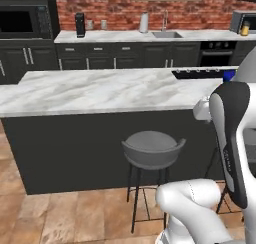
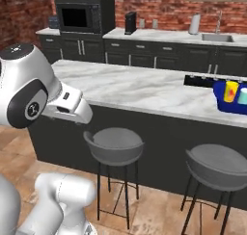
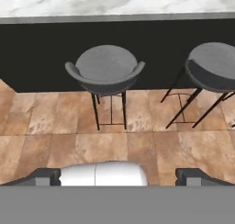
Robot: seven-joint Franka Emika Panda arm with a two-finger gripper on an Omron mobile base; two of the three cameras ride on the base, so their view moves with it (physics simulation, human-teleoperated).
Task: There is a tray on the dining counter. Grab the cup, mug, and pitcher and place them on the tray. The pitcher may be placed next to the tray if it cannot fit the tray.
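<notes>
The desk [image 2: 144, 92], a long marble-topped island with a dark base, runs across the view well ahead of the fingers [image 3: 117, 176], which point down at the tiled floor [image 3: 69, 140] in front of it. The fingers stand wide apart with nothing between them; in the hand view their two dark tips sit far left and far right at the bottom. Two round grey stools stand between the fingers and the desk's dark front: the left stool [image 3: 105, 71] straight ahead, the right stool [image 3: 212, 68] ahead and off to the right. The blue tray [image 2: 226, 105] rests on the desk top far ahead and to the right of the fingers, near the desk's right end. The yellow cup [image 2: 231, 91] stands upright in the tray, and the teal mug [image 2: 242, 95] stands just beside it on its right, also in the tray.
</notes>
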